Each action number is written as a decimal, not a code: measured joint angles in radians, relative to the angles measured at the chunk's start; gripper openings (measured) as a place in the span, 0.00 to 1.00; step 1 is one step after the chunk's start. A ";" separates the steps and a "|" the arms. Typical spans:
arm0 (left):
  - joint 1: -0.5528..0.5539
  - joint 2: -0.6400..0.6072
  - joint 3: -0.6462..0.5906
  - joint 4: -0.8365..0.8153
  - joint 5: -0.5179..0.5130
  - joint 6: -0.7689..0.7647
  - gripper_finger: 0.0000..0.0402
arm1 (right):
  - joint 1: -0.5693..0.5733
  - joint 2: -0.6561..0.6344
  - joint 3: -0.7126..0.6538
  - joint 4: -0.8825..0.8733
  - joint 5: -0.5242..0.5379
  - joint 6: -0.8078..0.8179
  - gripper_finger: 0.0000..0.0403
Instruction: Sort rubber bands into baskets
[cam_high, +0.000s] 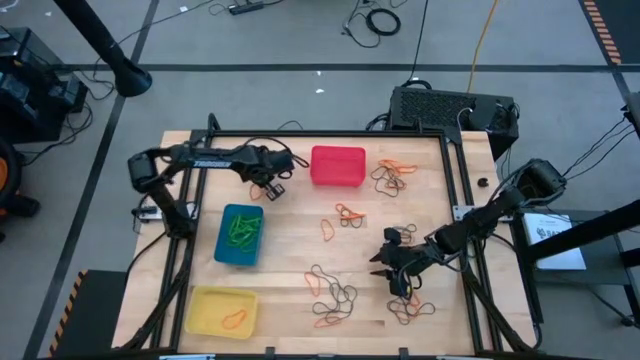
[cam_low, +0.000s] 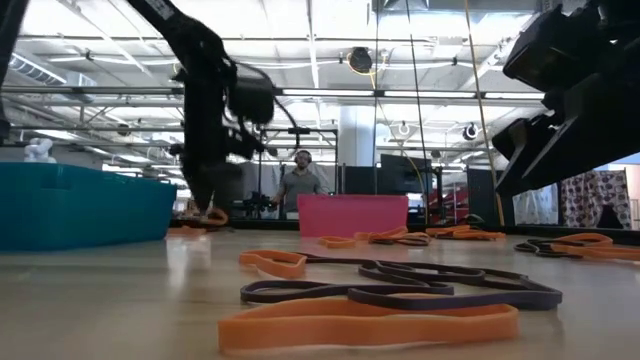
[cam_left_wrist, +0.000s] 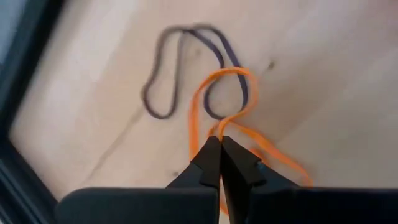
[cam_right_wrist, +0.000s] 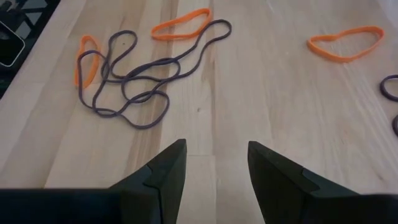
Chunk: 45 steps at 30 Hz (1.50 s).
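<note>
My left gripper (cam_high: 272, 190) (cam_left_wrist: 220, 142) stands just left of the red basket (cam_high: 338, 166), pointing steeply down, shut on an orange rubber band (cam_left_wrist: 214, 99). A dark purple band (cam_left_wrist: 163, 68) lies on the wood under that orange loop. The blue basket (cam_high: 240, 235) holds green bands and the yellow basket (cam_high: 222, 310) holds an orange one. My right gripper (cam_high: 383, 262) (cam_right_wrist: 214, 163) hovers open over bare wood near the table's right front, beside a tangle of purple and orange bands (cam_right_wrist: 134, 81). My left gripper pinches one strand of the orange band (cam_left_wrist: 219, 129) between its two fingertips, coming from above and pointing steeply down. The loop spreads out slack below the fingers, across the purple band. I cannot tell whether it is clear of the table.
More loose bands lie by the red basket's right side (cam_high: 393, 175), at mid-table (cam_high: 345, 215) and along the front (cam_high: 335, 295). A black frame rail (cam_high: 455, 200) borders the table's right side. A person stands in the room behind (cam_low: 298, 185).
</note>
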 joint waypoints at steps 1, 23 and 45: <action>-0.005 -0.031 0.000 -0.008 0.000 -0.003 0.01 | 0.000 0.000 0.000 0.000 0.000 0.000 0.41; -0.681 -0.432 0.000 -0.372 0.566 -0.585 0.00 | -0.001 0.000 0.000 0.001 0.081 -0.029 0.41; -1.357 -0.236 0.000 0.054 0.407 -1.342 0.00 | -0.001 0.001 0.000 0.057 0.080 -0.039 0.41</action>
